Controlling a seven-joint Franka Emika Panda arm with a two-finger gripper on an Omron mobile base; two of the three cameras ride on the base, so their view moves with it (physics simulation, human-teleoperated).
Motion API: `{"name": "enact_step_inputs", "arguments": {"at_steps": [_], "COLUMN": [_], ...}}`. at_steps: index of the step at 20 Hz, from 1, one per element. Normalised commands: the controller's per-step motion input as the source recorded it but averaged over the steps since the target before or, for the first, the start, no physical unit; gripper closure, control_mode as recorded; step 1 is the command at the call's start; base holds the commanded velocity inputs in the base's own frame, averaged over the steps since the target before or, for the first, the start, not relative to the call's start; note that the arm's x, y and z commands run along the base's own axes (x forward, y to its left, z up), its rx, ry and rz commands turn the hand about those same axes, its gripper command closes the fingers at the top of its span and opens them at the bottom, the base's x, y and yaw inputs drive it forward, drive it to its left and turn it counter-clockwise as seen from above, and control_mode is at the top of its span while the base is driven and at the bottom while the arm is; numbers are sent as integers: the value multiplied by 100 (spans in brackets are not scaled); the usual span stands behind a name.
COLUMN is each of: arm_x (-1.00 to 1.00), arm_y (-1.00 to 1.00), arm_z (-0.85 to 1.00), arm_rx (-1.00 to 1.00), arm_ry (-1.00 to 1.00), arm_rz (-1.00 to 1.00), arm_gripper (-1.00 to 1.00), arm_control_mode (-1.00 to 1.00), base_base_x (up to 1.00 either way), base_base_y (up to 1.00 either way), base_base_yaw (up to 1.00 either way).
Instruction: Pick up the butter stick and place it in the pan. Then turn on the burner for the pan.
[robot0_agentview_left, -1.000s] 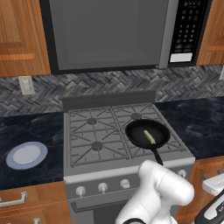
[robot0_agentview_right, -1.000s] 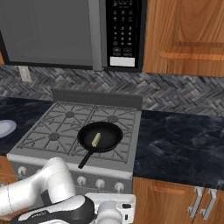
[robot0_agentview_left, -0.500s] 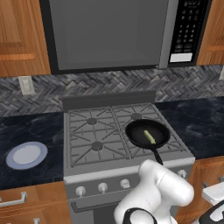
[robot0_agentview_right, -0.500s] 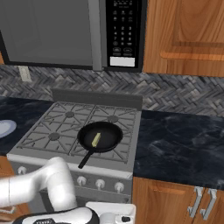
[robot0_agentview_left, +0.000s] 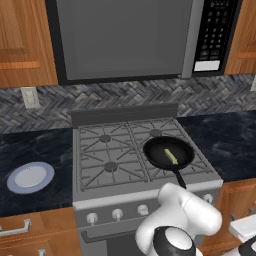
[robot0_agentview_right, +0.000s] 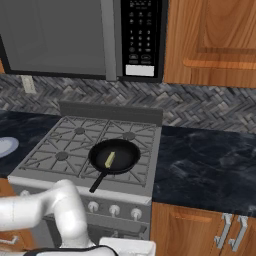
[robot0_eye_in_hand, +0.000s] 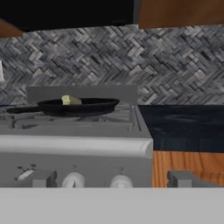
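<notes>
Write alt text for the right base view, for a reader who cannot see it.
A black pan holding a pale-yellow butter stick sits on the front right burner of a grey gas stove, its handle pointing toward the knobs. A microwave hangs above, and the robot's white arm bends low at lower left.

Flat, even, shadowless rendered light

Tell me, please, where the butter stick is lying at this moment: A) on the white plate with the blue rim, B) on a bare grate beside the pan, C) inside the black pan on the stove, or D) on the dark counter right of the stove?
C: the butter stick lies on the floor of the pan, which sits on the stove's front right grate.
</notes>
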Motion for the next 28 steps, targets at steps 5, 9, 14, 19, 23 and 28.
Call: {"name": "enact_step_inputs", "arguments": {"at_steps": [5, 9, 14, 19, 23, 28], "arm_x": [0, 5, 30, 35, 23, 16], "arm_y": [0, 0, 2, 6, 5, 9], "arm_z": [-25, -19, -6, -3, -7, -4], "arm_rx": [0, 0, 0, 0, 0, 0], "arm_ry": [-5, -7, -5, -3, -1, 0], "arm_rz": [-1, 0, 0, 0, 0, 0], "arm_gripper": [-100, -100, -100, -100, -100, -100], "arm_control_mode": [-100, -100, -100, -100, -100, -100], "base_base_x": [0, 0, 0, 0, 0, 0], "base_base_y": [0, 0, 0, 0, 0, 0], "base_base_yaw": [0, 0, 0, 0, 0, 0]}}
